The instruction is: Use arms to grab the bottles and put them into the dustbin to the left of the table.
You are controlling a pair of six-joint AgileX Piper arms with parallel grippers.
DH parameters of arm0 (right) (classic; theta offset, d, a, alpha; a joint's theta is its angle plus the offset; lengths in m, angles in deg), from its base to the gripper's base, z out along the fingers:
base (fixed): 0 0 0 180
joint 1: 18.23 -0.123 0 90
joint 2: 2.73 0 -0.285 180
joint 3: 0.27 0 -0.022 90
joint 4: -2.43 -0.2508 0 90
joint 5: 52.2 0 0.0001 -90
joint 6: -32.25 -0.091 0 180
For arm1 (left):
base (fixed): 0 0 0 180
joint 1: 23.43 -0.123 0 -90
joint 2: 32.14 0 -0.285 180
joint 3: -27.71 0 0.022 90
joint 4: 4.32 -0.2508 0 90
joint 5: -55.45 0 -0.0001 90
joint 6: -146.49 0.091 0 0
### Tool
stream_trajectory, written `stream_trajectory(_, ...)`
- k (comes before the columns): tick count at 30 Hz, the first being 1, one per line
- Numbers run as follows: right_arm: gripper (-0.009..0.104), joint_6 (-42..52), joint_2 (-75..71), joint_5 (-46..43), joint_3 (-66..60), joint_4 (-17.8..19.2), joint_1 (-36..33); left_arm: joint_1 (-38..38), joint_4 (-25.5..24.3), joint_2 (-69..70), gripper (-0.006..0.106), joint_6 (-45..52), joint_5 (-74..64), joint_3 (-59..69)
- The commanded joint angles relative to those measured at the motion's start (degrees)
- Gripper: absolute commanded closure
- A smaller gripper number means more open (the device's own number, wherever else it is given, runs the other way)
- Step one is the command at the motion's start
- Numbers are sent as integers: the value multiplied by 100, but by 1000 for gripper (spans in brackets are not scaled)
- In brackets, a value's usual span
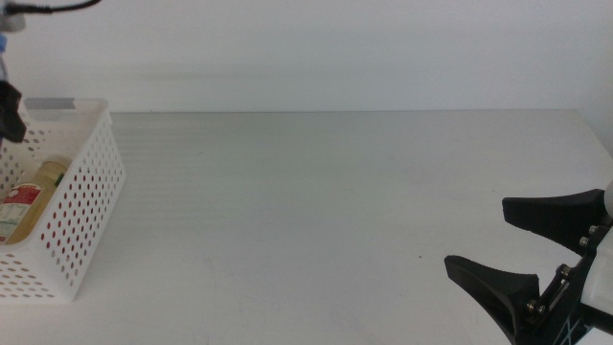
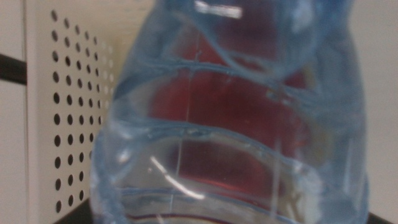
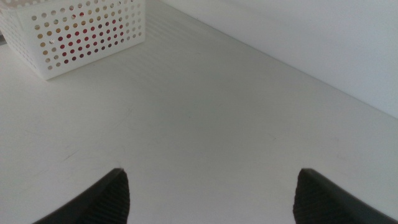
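The water bottle (image 2: pixel 230 118) is held by the left gripper (image 1: pixel 10 110) above the bin (image 1: pixel 91 201) at nine o'clock on the desk (image 1: pixel 335 211), presumably for dropping in beside the juice bottle (image 1: pixel 29 196). The right gripper (image 1: pixel 536 249) is parked open at four o'clock.

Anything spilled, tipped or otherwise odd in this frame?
Nothing stands out. The yellow juice bottle lies inside the dustbin, with something red showing through its holes. The left gripper holds the clear water bottle beside the basket wall. The right gripper waits open over the table.
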Motion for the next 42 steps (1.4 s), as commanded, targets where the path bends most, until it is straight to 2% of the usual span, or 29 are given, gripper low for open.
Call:
stream_trajectory(1, 23, 56, -42, -404, 169, 59, -20, -58, 130, 57, 105, 27, 270, -252)
stream_trajectory(10, 23, 56, -42, -404, 169, 59, -20, -58, -11, -821, 105, 27, 269, -247)
stream_trajectory(14, 23, 56, -42, -404, 169, 59, -20, -58, 95, -1038, 98, 27, 244, -240)
stream_trajectory(16, 23, 56, -42, -404, 169, 59, -20, -58, 143, -1095, 90, 103, 222, -240)
stream_trajectory(19, 23, 56, -42, -404, 169, 59, -20, -58, 233, -1153, 69, 204, 92, -240)
stream_trajectory(24, 23, 56, -42, -404, 169, 59, -20, -58, 241, -1172, 15, 275, 71, -240)
stream_trajectory(25, 23, 56, -42, -404, 169, 59, -20, -53, 268, -1172, 10, 275, 71, -240)
stream_trajectory(37, 23, 56, -42, -404, 169, 59, -20, -49, 380, -731, 10, 307, -310, -245)
stream_trajectory(42, 23, 56, -42, -404, 169, 59, -20, -49, 656, -229, 10, 451, -356, -245)
